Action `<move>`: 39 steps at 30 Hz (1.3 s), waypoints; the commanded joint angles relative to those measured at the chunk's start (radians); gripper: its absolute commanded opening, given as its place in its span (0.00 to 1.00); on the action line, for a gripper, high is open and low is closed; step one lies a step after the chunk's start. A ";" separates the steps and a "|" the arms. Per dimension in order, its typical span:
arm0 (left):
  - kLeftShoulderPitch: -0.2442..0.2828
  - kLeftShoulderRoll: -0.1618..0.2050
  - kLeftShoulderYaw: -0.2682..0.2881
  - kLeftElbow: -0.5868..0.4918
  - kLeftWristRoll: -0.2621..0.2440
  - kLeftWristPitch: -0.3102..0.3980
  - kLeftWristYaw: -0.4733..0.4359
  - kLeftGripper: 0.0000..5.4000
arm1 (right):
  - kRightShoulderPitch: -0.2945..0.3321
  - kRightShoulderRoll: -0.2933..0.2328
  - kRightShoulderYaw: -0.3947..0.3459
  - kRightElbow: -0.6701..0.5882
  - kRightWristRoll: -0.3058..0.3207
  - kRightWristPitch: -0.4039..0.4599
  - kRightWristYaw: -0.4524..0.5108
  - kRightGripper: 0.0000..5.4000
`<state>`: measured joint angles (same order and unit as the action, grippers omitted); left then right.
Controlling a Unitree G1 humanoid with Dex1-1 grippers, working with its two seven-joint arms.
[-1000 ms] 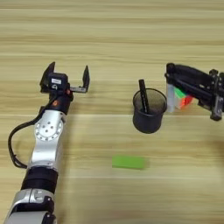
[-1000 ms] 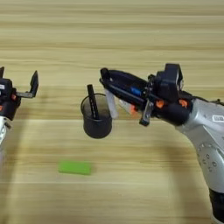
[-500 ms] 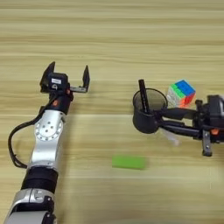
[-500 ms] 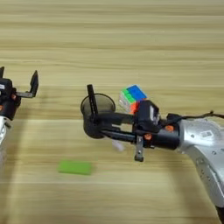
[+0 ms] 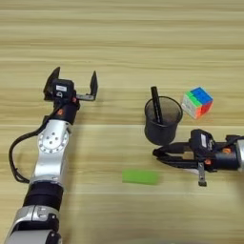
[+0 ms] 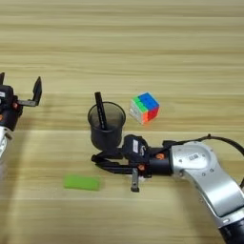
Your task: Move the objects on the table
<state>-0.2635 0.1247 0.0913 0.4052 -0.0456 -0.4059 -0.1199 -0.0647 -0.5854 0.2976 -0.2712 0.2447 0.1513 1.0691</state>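
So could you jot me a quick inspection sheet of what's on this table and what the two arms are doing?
Surface: light wooden table, plank lines running across.
Job's things: green block lying flat near the front; dark cup upright with a black marker standing in it; puzzle cube to the right of the cup, apart from it.
Clutter: nothing seen.
Grippers: left gripper open, holding nothing, far left; right gripper low in front of the cup, pointing towards the block.
Cables: black cable looping beside the left arm; another by the right arm.
Surroundings: nothing seen.
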 commanded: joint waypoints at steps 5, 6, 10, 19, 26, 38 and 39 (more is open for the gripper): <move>-0.004 -0.002 -0.008 -0.007 0.010 -0.008 0.004 1.00 | -0.058 0.072 0.058 0.132 -0.088 -0.040 -0.058 0.13; -0.003 -0.003 -0.008 -0.007 0.010 -0.007 0.004 1.00 | -0.063 0.079 0.066 0.149 -0.100 -0.046 -0.065 0.13; -0.002 -0.003 -0.009 -0.010 0.010 -0.007 0.004 1.00 | -0.073 0.105 0.087 0.201 -0.126 -0.055 -0.079 0.13; -0.002 -0.001 -0.011 -0.010 0.009 -0.007 0.006 1.00 | -0.078 0.134 0.102 0.269 -0.139 -0.072 -0.081 0.13; -0.003 -0.001 -0.012 -0.008 0.009 -0.008 0.006 1.00 | -0.071 0.131 0.102 0.256 -0.128 -0.076 -0.069 0.21; -0.003 0.000 -0.012 -0.006 0.008 -0.009 0.006 1.00 | -0.054 0.121 0.070 0.155 -0.061 -0.059 -0.047 0.44; -0.003 0.000 -0.012 -0.006 0.008 -0.009 0.007 1.00 | -0.053 0.120 0.062 0.138 -0.046 -0.053 -0.044 0.46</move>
<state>-0.2632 0.1246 0.0804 0.4042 -0.0454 -0.4067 -0.1189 -0.1216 -0.4566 0.3829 -0.0907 0.1676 0.0801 1.0141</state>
